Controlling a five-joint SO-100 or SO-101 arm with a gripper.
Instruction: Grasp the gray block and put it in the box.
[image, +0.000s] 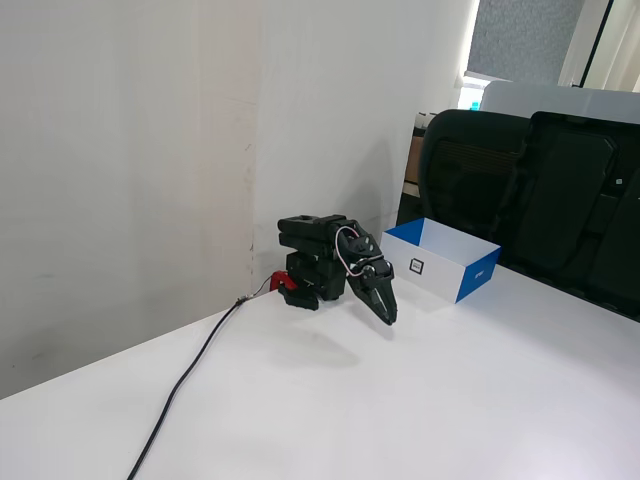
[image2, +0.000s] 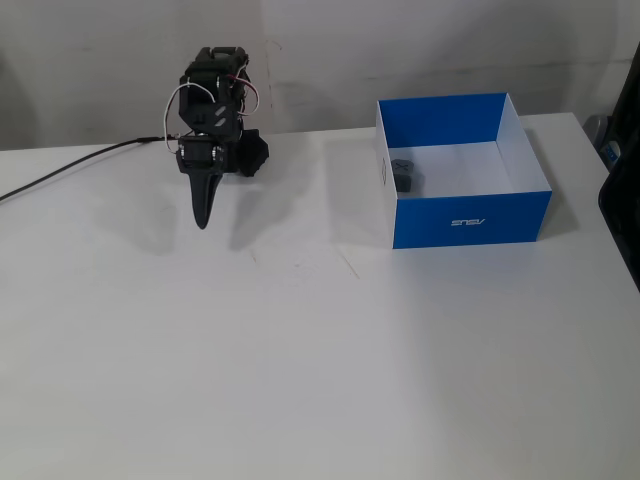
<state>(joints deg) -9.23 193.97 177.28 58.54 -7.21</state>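
The block (image2: 404, 174) already lies inside the box (image2: 470, 217), against its left wall toward the far corner in a fixed view, so the task looks done and what remains is parking the arm. The claw (image2: 203, 218) hangs clenched and empty, tips pointing down above the table (image2: 320, 360), well to the left of the box, with the arm folded back over its base (image: 305, 262). To finish well, I would keep the fingers together and lower the arm gently into its rest pose, staying clear of the box so nothing nudges it. The table is plain white and bare apart from a black cable (image: 185, 385) running from the base toward the near left edge. A white wall (image: 130, 150) stands behind the arm, and black chairs (image: 520, 185) sit beyond the box on the far right.
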